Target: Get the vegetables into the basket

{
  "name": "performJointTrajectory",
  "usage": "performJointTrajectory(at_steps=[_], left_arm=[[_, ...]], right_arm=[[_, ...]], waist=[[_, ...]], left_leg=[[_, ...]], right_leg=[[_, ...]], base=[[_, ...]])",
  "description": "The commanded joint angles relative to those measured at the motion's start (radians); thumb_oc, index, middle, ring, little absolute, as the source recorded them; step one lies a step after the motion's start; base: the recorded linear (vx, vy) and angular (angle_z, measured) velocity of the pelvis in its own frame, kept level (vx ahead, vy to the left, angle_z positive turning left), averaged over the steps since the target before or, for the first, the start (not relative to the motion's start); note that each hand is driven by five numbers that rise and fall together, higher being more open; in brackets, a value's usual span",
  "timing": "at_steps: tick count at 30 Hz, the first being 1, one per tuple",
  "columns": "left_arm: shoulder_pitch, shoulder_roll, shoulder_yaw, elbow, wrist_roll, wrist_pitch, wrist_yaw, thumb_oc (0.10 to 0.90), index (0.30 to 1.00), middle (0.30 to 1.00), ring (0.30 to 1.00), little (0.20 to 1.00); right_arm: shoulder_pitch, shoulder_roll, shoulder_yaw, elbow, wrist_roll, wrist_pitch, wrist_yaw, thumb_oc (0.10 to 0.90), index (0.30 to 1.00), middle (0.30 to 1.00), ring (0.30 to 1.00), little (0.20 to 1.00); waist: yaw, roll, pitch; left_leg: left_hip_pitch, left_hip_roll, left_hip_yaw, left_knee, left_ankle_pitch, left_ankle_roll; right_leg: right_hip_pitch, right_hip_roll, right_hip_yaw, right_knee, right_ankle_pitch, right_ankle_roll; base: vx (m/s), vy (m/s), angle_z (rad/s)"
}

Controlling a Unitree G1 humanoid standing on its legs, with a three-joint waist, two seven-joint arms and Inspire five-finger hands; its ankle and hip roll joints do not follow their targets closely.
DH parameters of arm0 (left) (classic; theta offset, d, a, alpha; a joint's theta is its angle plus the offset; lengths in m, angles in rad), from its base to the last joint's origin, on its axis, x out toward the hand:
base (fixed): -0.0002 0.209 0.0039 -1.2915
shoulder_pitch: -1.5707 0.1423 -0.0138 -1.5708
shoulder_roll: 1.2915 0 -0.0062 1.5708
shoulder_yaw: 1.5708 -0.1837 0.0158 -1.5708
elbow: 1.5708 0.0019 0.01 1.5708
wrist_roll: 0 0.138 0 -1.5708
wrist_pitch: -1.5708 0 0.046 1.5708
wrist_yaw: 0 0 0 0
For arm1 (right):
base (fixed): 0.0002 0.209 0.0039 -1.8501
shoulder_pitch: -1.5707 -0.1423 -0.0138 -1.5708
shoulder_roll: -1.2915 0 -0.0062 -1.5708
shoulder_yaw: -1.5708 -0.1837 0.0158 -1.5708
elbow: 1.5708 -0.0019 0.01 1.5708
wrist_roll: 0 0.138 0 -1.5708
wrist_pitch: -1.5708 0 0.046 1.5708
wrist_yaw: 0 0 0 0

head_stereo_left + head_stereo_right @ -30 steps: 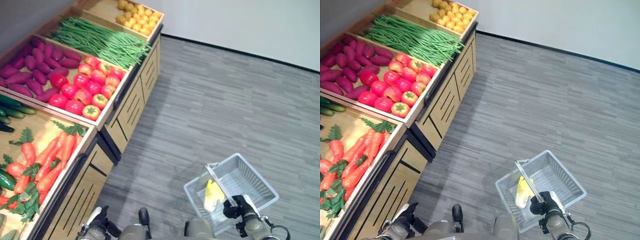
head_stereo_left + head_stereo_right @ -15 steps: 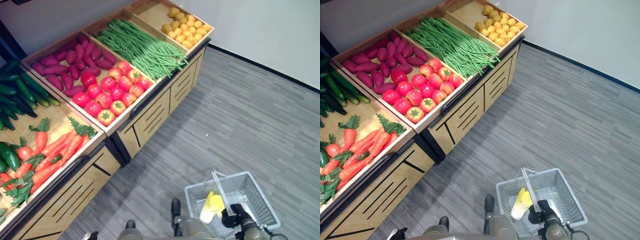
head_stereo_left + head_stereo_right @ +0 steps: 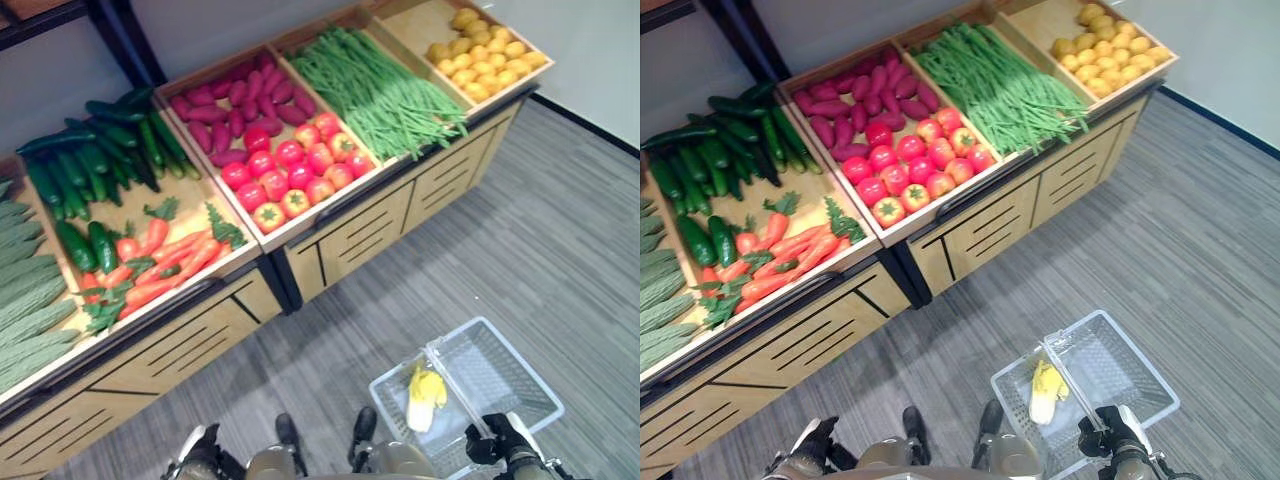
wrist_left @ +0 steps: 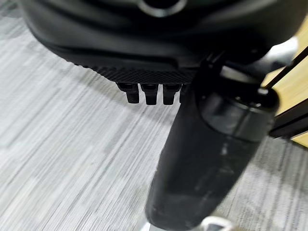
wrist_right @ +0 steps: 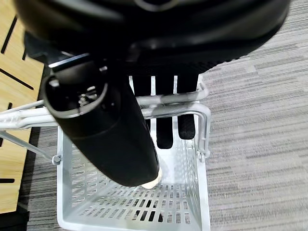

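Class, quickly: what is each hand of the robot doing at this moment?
Left hand: fingers open, holding nothing.
Right hand: shut on the basket handle, carrying the basket.

view: swung left | cucumbers now visible | basket carried along

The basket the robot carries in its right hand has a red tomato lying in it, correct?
Not quite. The basket does hang from the right hand, but what lies in it is a yellow leafy vegetable, not a tomato. The right eye view shows this; the tomatoes sit on the stand.
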Motion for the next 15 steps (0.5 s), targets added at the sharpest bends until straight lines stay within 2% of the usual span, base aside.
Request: performJointTrajectory(at_steps=[1, 3, 8, 9, 11, 12, 13, 15], left_arm=[[-0.017, 0.046, 0.02, 0.04, 0.024, -0.004, 0.029, 0.9, 1.0, 1.0, 1.0, 1.0], [-0.018, 0.051, 0.017, 0.03, 0.018, -0.012, 0.027, 0.9, 1.0, 1.0, 1.0, 1.0], [-0.018, 0.056, 0.016, 0.028, 0.007, -0.02, 0.021, 0.9, 1.0, 1.0, 1.0, 1.0], [-0.013, 0.062, 0.027, 0.026, -0.007, -0.025, 0.02, 0.9, 1.0, 1.0, 1.0, 1.0], [-0.008, 0.07, 0.039, 0.023, -0.025, -0.029, 0.015, 0.9, 1.0, 1.0, 1.0, 1.0], [-0.007, 0.072, 0.044, 0.027, -0.033, -0.029, 0.013, 0.9, 1.0, 1.0, 1.0, 1.0], [-0.009, 0.077, 0.046, 0.032, -0.043, -0.03, 0.007, 0.9, 1.0, 1.0, 1.0, 1.0], [-0.013, 0.079, 0.044, 0.035, -0.055, -0.035, 0.001, 0.9, 1.0, 1.0, 1.0, 1.0]], right_arm=[[-0.012, -0.036, -0.029, -0.017, 0.029, -0.038, -0.049, 0.4, 0.3, 0.3, 0.3, 0.3], [-0.032, -0.018, -0.024, 0.017, 0.02, -0.035, -0.048, 0.4, 0.3, 0.3, 0.3, 0.3], [-0.073, -0.003, -0.014, 0.061, 0.01, -0.023, -0.045, 0.4, 0.3, 0.3, 0.3, 0.3], [-0.096, 0.004, -0.008, 0.074, 0.005, -0.023, -0.047, 0.4, 0.3, 0.3, 0.3, 0.3], [-0.108, 0.01, -0.007, 0.082, 0.009, -0.024, -0.047, 0.4, 0.3, 0.3, 0.3, 0.3], [-0.111, 0.011, -0.013, 0.09, 0.016, -0.024, -0.046, 0.4, 0.3, 0.3, 0.3, 0.3], [-0.115, 0.01, -0.012, 0.099, 0.02, -0.022, -0.043, 0.4, 0.3, 0.3, 0.3, 0.3], [-0.118, 0.012, -0.016, 0.115, 0.032, -0.018, -0.044, 0.4, 0.3, 0.3, 0.3, 0.3]], waist=[[-0.013, -0.056, -0.004], [0.003, -0.079, -0.003], [0.021, -0.099, -0.008], [0.03, -0.105, -0.008], [0.037, -0.105, 0.001], [0.035, -0.102, 0.003], [0.025, -0.097, 0.005], [0.017, -0.087, 0.007]], left_leg=[[0.014, -0.015, -0.018, -0.013, -0.018, 0.0], [0.006, -0.036, -0.013, 0.024, -0.065, 0.024], [0.004, -0.062, -0.018, 0.044, -0.1, 0.045], [0.014, -0.075, -0.006, 0.033, -0.111, 0.06], [0.031, -0.084, -0.005, 0.016, -0.112, 0.074], [0.042, -0.088, -0.014, 0.002, -0.107, 0.074], [0.054, -0.091, -0.042, -0.026, -0.096, 0.073], [0.072, -0.086, -0.068, -0.058, -0.079, 0.066]], right_leg=[[0.01, -0.121, 0.172, 0.096, -0.037, 0.127], [0.026, -0.154, 0.182, 0.099, -0.027, 0.149], [0.03, -0.183, 0.195, 0.108, 0.002, 0.177], [0.012, -0.202, 0.201, 0.147, 0.031, 0.196], [-0.027, -0.215, 0.221, 0.244, 0.064, 0.206], [-0.045, -0.209, 0.243, 0.271, 0.078, 0.21], [-0.074, -0.18, 0.301, 0.29, 0.088, 0.207], [-0.111, -0.148, 0.353, 0.28, 0.081, 0.198]], base=[[0.23, 0.271, -0.18], [0.21, 0.285, -0.14], [0.1, 0.172, 0.1], [0.08, 0.244, 0.1], [0.05, 0.19, -0.05], [0.07, 0.091, -0.1], [0.1, 0.063, 0.22], [0.09, 0.007, 0.65]])
